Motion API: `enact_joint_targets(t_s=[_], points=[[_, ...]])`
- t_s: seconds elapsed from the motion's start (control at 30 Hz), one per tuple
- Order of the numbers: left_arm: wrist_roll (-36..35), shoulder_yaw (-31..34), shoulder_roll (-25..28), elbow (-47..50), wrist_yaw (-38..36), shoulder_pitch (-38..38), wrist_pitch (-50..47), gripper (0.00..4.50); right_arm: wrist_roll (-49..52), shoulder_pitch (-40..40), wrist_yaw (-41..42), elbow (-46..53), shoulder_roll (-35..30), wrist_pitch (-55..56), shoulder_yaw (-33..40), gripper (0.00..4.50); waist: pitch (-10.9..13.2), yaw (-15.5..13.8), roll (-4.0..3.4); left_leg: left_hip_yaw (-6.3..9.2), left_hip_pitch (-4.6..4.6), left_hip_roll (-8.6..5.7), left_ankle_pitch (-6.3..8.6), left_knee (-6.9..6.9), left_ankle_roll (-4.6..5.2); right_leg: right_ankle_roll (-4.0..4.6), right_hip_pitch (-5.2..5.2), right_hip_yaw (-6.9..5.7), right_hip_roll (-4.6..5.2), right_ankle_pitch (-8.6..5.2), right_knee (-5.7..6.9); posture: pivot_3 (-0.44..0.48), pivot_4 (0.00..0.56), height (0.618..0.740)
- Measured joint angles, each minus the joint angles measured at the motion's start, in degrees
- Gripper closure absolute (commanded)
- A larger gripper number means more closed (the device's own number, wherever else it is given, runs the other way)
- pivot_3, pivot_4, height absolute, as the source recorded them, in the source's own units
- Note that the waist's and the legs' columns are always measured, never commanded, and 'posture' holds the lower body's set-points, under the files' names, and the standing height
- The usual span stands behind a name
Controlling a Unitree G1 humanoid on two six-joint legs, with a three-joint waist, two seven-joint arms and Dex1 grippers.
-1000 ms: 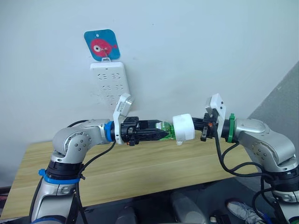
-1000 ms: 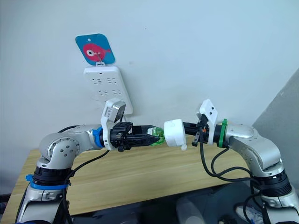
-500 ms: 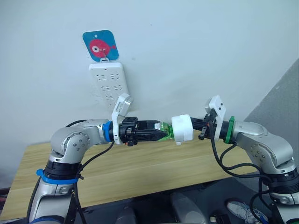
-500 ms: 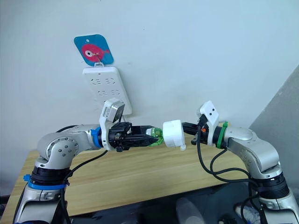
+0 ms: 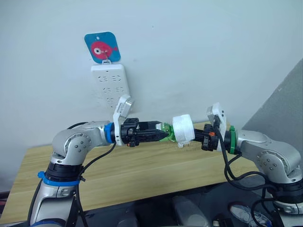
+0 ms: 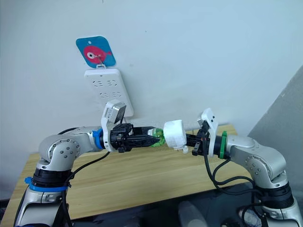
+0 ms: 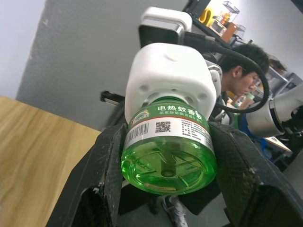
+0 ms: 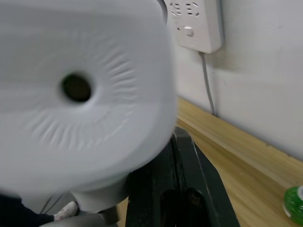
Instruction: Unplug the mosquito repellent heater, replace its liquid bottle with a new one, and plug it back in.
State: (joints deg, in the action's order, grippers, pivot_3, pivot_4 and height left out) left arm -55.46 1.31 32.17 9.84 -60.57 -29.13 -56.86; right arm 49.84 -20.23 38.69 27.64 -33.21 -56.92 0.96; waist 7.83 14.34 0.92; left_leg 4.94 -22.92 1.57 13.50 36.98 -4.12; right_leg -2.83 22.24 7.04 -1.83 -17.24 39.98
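Holding the heater (image 5: 182,129) and its bottle (image 5: 165,132) level in mid-air above the table (image 5: 142,170), the left gripper stays put while the shut right one moves against the heater, likely to unscrew. Left gripper (image 5: 158,133) clamps the bottle; right gripper (image 5: 196,134) is shut beside the heater.

Left wrist: black fingers (image 7: 106,161) squeeze clear green ribbed plastic, paper-labelled.

Right wrist: smooth white rounded shell, a round hole; power strip (image 8: 196,21) behind.

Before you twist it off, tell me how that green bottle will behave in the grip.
The green liquid bottle looks like smooth, rigid plastic, so it may slip between the left gripper's fingers under torque. It is round, so it would probably roll if set on the wooden table. It is small and probably light.
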Motion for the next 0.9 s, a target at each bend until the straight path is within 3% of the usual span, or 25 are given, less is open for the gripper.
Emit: enact_joint_targets(t_s=[0.43, 0.9], points=[[5.75, -1.11, -1.06, -1.47, 1.01, -0.03, 5.09, 2.15, 10.6, -1.26, -2.33, 5.88, -2.67, -4.46, 2.47, 4.5, -0.36, 0.06, 0.0, -0.01, 0.01, 0.0, 0.0, -0.01, 0.01, -0.11, 0.0, 0.01, -0.01, -0.07, -0.01, -0.27, 0.06, 0.74], [10.64, -4.79, 0.04, -1.42, -3.42, 1.56, 9.07, 2.15, 16.88, -6.22, -8.99, 3.16, -2.07, -4.87, 4.74, 4.5, -0.37, 0.05, 0.0, -0.03, 0.0, 0.01, 0.01, -0.02, 0.01, -0.11, 0.01, 0.03, -0.02, -0.07, -0.01, -0.273, 0.066, 0.74]])
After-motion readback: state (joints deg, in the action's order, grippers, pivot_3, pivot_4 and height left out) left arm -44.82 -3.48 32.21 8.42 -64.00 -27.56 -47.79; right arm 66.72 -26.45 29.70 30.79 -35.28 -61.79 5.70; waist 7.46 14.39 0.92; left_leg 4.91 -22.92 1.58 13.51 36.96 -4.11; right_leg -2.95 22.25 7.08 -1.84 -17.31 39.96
